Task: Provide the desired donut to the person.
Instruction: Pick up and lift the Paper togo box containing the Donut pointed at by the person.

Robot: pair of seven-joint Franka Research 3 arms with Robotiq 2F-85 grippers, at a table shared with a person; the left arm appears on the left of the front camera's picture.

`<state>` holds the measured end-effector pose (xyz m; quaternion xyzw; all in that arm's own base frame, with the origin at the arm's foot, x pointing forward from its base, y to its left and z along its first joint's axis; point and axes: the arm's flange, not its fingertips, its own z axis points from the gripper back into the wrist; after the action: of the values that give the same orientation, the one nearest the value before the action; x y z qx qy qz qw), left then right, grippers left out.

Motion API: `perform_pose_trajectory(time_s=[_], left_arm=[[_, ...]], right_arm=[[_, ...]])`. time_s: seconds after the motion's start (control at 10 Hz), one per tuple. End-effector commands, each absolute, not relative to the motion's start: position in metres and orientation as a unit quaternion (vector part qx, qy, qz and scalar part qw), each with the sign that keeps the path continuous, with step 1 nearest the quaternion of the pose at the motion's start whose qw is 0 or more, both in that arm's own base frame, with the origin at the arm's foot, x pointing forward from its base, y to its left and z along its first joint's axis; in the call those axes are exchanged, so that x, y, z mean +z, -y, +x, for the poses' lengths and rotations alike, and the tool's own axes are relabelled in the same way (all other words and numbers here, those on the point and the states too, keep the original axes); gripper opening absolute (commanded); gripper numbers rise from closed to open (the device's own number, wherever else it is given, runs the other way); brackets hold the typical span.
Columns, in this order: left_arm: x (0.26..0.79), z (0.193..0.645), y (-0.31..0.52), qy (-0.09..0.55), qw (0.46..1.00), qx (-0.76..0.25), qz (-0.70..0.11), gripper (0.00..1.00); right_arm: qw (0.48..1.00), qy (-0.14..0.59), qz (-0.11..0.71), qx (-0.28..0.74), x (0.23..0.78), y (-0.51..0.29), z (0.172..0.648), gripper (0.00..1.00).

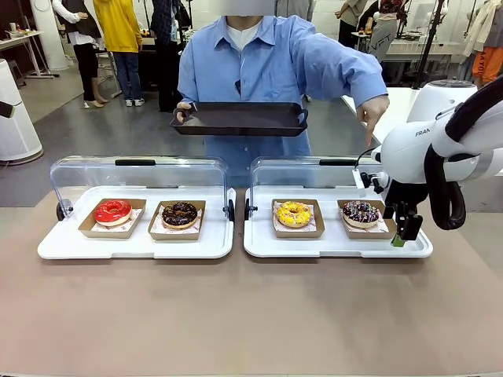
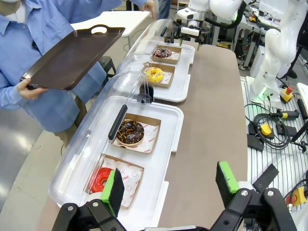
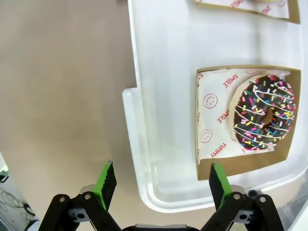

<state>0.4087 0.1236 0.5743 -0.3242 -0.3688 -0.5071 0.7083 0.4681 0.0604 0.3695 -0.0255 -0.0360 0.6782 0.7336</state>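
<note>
In the front view the right gripper [image 1: 405, 230] stands edge-on at the near outer corner of the right tray [image 1: 330, 245], so we cannot read its jaws there. The right wrist view shows them spread wide and empty above that same rounded corner. On this tray, at its outer end, lies the sprinkled donut [image 3: 263, 114], dark glaze with white lines and coloured bits, in a brown card box on paper printed SMILE and YUMMY. The yellow donut [image 1: 293, 213] sits at the tray's inner end, and the wrist view cuts off its box. Beyond the tray's far side the person [image 1: 267, 67] holds a dark tray [image 1: 240, 119], and a hand [image 1: 372, 110] points a finger down over the outer end. Well apart from the right tray, past the left tray [image 1: 134, 245], the left gripper [image 2: 171, 185] is also released and empty. One pad [image 2: 114, 191] hides part of the red donut [image 2: 98, 179], beside the chocolate donut [image 2: 130, 132]. The clear curved lids [image 1: 306, 177] stand open.
</note>
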Motion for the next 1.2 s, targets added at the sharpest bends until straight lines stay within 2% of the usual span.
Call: perform_pose_trajectory(time_s=[0.0,0.4,1.1], left_arm=[[0.576,0.408,-0.124,0.371,0.707,-0.507,-0.325,1.00],[0.576,0.408,-0.124,0.371,0.707,-0.507,-0.325,1.00],[0.576,0.408,-0.124,0.371,0.707,-0.507,-0.325,1.00]], right_arm=[[0.729,0.059,-0.015,0.682,0.364,-0.054,0.479,1.00],[0.732,0.077,-0.027,0.677,0.361,-0.047,0.483,1.00],[0.718,0.078,0.019,0.692,0.352,-0.026,0.500,1.00]])
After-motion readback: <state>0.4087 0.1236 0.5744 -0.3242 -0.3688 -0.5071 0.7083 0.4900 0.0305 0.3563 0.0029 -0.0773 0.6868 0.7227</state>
